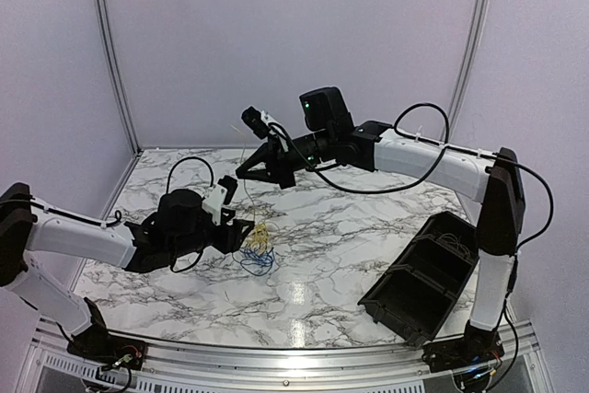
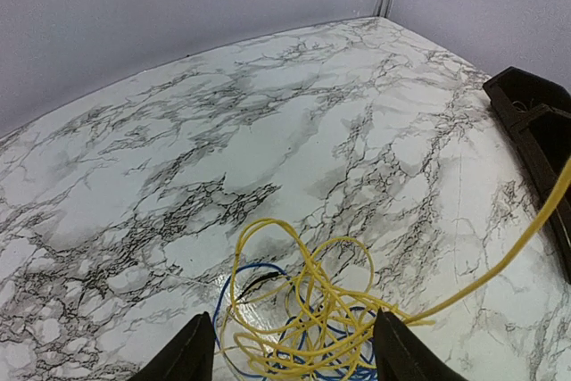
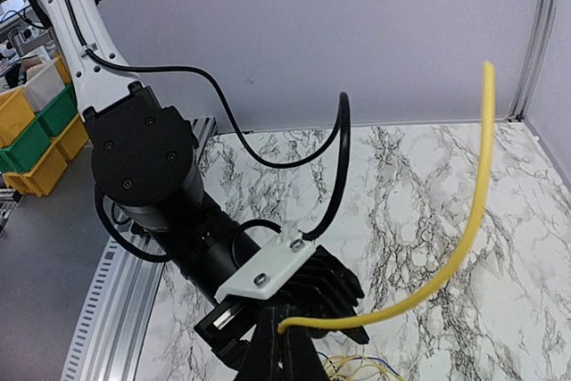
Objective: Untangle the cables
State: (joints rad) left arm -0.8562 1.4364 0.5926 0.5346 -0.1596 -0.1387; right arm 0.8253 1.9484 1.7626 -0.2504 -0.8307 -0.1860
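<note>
A tangle of yellow and blue cables lies on the marble table; in the left wrist view the tangle has a short black piece in it. My left gripper is low at the tangle's left side, open, its fingers either side of the loops, the gripper holding nothing. My right gripper is raised above the tangle and shut on one yellow cable, which hangs taut down to the pile. In the right wrist view the gripper pinches that cable some way from its end.
A black bin lies tilted at the right of the table and also shows in the left wrist view. White walls enclose the back and sides. The left arm's wrist is below and to the left of the right gripper.
</note>
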